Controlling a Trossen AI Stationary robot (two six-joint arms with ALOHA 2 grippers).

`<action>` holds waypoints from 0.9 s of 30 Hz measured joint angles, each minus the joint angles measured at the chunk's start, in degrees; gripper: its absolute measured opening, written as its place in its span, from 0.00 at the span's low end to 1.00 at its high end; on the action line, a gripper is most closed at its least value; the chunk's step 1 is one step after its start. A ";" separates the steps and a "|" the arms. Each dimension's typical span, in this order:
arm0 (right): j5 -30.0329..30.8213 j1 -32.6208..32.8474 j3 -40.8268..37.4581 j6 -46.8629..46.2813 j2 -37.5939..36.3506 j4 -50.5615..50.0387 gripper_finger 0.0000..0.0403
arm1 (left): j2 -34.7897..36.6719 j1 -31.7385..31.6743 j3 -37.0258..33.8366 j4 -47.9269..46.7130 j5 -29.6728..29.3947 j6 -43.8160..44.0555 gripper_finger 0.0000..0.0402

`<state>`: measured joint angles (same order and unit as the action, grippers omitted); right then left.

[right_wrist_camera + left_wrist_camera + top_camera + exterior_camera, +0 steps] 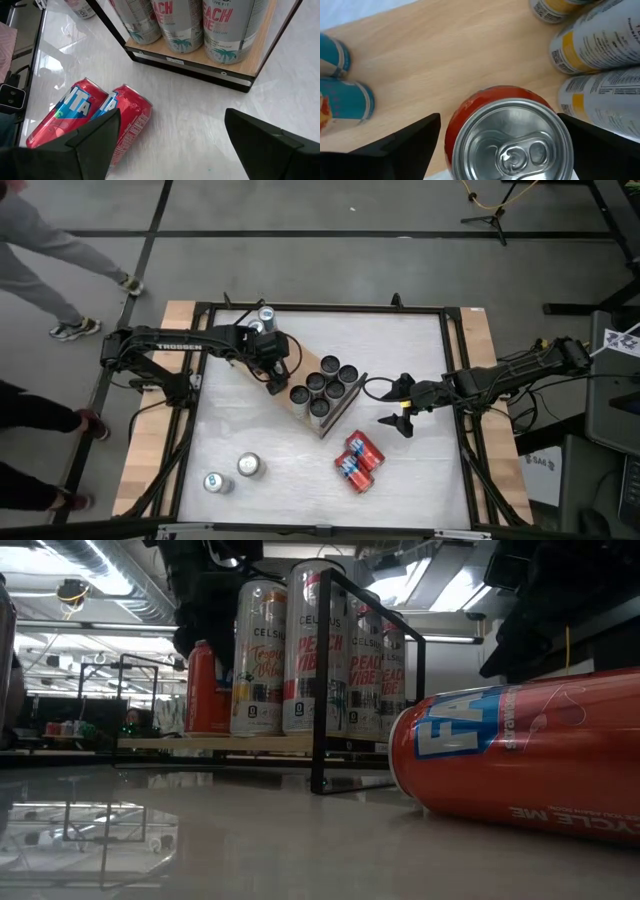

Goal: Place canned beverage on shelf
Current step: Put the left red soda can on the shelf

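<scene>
The shelf (285,385) is a light-wood board on a black wire frame, lying aslant at mid-table. Several tall cans (325,385) stand on its right half. A red canned beverage (505,135) stands upright on the board (445,55), also seen as the red can (203,688) in the low view. My left gripper (277,377) hangs open over it, pointing steeply down, one finger (410,140) on each side of the can's top. My right gripper (400,418) is open above the bare table, right of the shelf.
Two red cans (358,462) lie side by side on the table near my right gripper. Two teal cans (262,320) stand at the shelf's far left end. Two more cans (232,473) stand near the front left. People's legs (60,240) show beyond the table's left side.
</scene>
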<state>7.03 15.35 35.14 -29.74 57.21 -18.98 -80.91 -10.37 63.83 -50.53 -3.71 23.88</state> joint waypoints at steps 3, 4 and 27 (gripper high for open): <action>0.01 0.00 0.01 0.01 0.00 0.00 0.88 | 0.01 0.02 0.00 -0.01 0.46 0.02 0.96; 0.00 0.00 0.01 -0.01 0.02 0.00 0.88 | 0.01 0.02 0.00 -0.01 0.67 0.02 0.96; 0.01 0.01 0.06 0.03 0.00 0.00 0.88 | 0.03 0.00 0.00 -1.23 0.01 17.88 0.96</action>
<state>7.03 15.37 35.20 -29.71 57.21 -18.98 -80.88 -10.37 63.83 -51.76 -3.70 41.77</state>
